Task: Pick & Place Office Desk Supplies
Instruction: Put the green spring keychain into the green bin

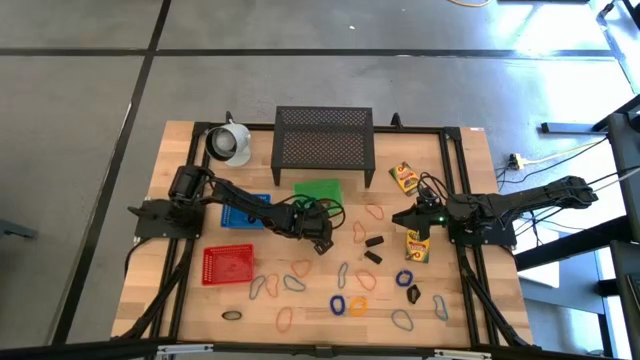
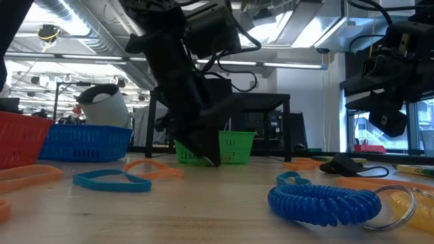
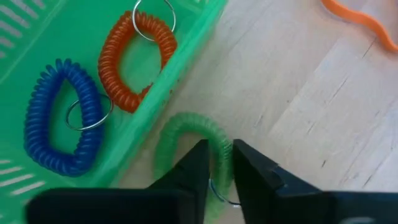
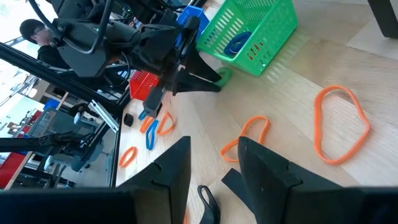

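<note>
A green coil loop (image 3: pixel 186 134) with a metal ring lies just outside the green basket (image 1: pixel 318 190), close by its wall. My left gripper (image 3: pixel 217 152) is shut on it; the gripper also shows in the high view (image 1: pixel 322 240) and low over the table in the low view (image 2: pixel 210 157). An orange coil (image 3: pixel 134 59) and a blue coil (image 3: pixel 59 118) lie inside the basket. My right gripper (image 4: pixel 213 149) is open and empty above the table at the right (image 1: pixel 415 222), beside a yellow crayon box (image 1: pixel 415 246). My left gripper pinches the green coil between its two fingers at the stretch beside the metal ring (image 3: pixel 222 142). The fingers slant down from above and lie across the coil's strand. The rest of the loop (image 3: pixel 180 127) arcs toward the basket's outer wall. Whether it rests on the table, I cannot tell.
A black mesh stand (image 1: pixel 323 137) and a white cup (image 1: pixel 230 143) stand at the far edge. A blue basket (image 1: pixel 245 210) and a red basket (image 1: pixel 228 263) sit at the left. Coloured bands (image 1: pixel 375 211), black clips (image 1: pixel 373 242), coils (image 1: pixel 338 303) and a second crayon box (image 1: pixel 403 177) lie about.
</note>
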